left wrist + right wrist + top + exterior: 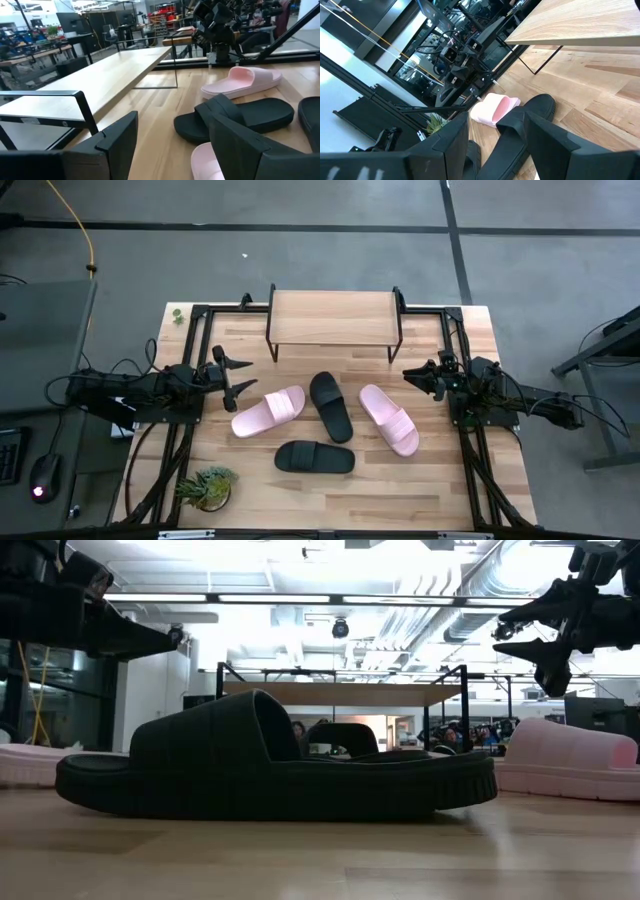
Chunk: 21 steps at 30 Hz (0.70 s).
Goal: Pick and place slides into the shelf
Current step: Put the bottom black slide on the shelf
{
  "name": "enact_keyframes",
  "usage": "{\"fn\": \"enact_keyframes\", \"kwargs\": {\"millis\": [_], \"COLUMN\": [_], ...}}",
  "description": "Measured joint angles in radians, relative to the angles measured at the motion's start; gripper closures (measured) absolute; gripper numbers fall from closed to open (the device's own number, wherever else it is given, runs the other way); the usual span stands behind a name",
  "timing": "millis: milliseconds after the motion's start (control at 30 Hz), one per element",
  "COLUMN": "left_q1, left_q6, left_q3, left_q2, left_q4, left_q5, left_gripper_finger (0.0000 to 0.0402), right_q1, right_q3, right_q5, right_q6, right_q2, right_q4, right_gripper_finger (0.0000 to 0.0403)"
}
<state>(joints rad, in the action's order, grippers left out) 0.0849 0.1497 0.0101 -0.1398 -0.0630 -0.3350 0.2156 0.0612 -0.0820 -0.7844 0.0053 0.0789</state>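
Four slides lie soles down on the table in front of the shelf (335, 317), which stands on thin black legs at the far edge. They are a pink one (268, 412) on the left, a black one (331, 406) in the middle, a pink one (388, 418) on the right, and a black one (315, 457) nearest the front edge. My left gripper (240, 376) hovers open, left of the left pink slide. My right gripper (418, 377) hovers open, right of the right pink slide. In the low view the near black slide (270, 770) fills the foreground and the shelf (340, 693) stands behind it.
A small potted plant (207, 487) stands at the table's near left corner, and a small green object (177, 313) lies at the far left corner. Black frame rails run along both table sides. Bare wood shows under the shelf and along the near edge.
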Motion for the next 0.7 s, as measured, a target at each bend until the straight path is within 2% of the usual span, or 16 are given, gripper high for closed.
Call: {"fn": "enact_keyframes", "kwargs": {"millis": [167,400,700], "left_q1": [0.0,0.0,0.0], "left_q6": [0.0,0.0,0.0], "left_q3": [0.0,0.0,0.0], "left_q2": [0.0,0.0,0.0], "left_q4": [0.0,0.001,0.001], "left_q5": [0.003,0.003,0.003], "left_gripper_finger": [0.0176,0.0176,0.0176], "right_q1": [0.0,0.0,0.0], "right_q3": [0.0,0.0,0.0], "right_q5": [-0.002,-0.038,-0.032], "right_q6": [0.015,0.237,0.28], "right_q2": [0.0,0.001,0.001], "right_q4": [0.002,0.027,0.037], "right_gripper_finger": [0.0222,0.0222,0.0222]}}
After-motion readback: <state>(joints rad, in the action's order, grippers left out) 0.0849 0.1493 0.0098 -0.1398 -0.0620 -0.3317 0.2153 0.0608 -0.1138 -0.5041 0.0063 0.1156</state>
